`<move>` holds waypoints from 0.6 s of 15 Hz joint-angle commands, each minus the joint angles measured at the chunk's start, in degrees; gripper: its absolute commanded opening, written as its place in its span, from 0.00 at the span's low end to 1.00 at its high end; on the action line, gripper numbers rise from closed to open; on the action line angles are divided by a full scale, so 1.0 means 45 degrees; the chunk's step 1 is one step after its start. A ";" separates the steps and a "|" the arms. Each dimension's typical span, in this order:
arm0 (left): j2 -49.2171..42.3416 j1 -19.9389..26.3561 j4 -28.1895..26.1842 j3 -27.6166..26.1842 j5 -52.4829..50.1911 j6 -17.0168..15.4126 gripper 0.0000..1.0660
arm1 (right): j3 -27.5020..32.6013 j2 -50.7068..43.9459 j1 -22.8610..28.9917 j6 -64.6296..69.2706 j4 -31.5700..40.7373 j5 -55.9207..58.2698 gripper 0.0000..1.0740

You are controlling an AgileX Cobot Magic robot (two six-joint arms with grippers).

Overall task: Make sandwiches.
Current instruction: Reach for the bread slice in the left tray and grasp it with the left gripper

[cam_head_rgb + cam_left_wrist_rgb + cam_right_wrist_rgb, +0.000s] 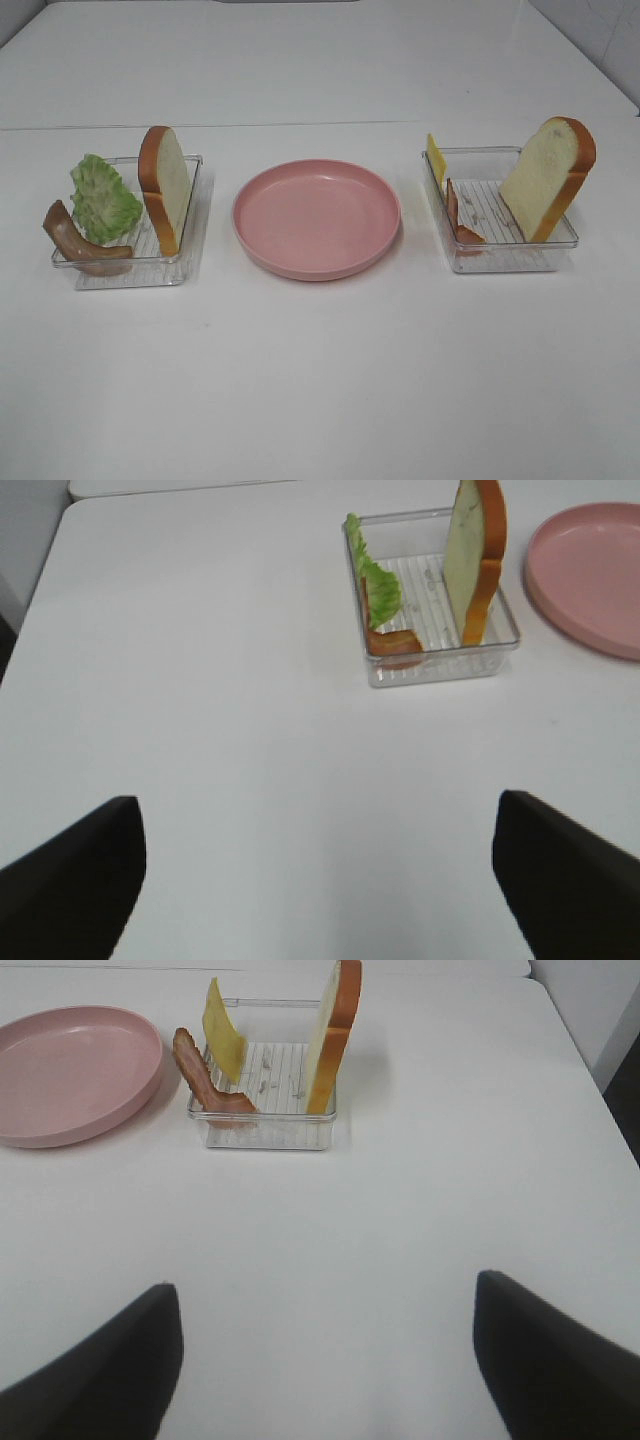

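The sandwich parts stand loose in two clear trays; no stacked sandwich shows. The left tray holds an upright bread slice, ruffled lettuce and a bacon strip. The right tray holds a leaning bread slice, a yellow cheese slice and a bacon strip. Neither arm appears in the high view. My left gripper is open and empty, well short of its tray. My right gripper is open and empty, back from its tray.
An empty round pink plate sits between the trays on the white table. The table has a seam behind the trays, and its side edges show in both wrist views.
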 commanded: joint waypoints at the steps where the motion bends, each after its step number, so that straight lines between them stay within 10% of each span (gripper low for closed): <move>1: 0.1821 0.0000 -0.1095 -0.0828 -0.1031 0.0000 0.83 | 0.0000 -0.0178 -0.0102 -0.0089 0.0013 -0.0115 0.71; 9: 1.1854 0.0000 -0.2827 -0.7576 0.0777 0.1006 0.82 | 0.0000 -0.0178 -0.0102 -0.0089 0.0013 -0.0115 0.71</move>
